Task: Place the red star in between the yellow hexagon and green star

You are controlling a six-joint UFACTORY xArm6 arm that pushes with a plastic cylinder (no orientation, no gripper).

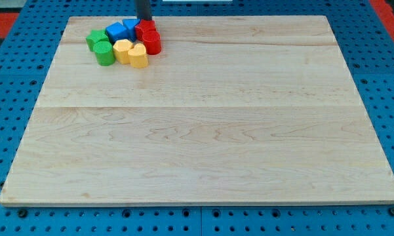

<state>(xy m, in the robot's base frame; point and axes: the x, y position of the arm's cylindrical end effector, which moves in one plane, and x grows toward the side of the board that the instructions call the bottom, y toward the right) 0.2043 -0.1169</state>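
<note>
The blocks sit in one tight cluster near the view's top left of the wooden board (203, 131). The red star (145, 30) is at the cluster's upper right, with a red cylinder (153, 44) just below it. The green star (96, 38) is at the cluster's left end. The yellow hexagon (122, 50) lies in the lower middle, next to a yellow heart (138, 57). My tip (145, 21) stands at the red star's upper edge, touching it or nearly so.
Two blue blocks (116, 31) (131, 27) lie between the green star and the red star. A green cylinder (105, 53) sits below the green star, left of the yellow hexagon. A blue pegboard (13, 72) surrounds the board.
</note>
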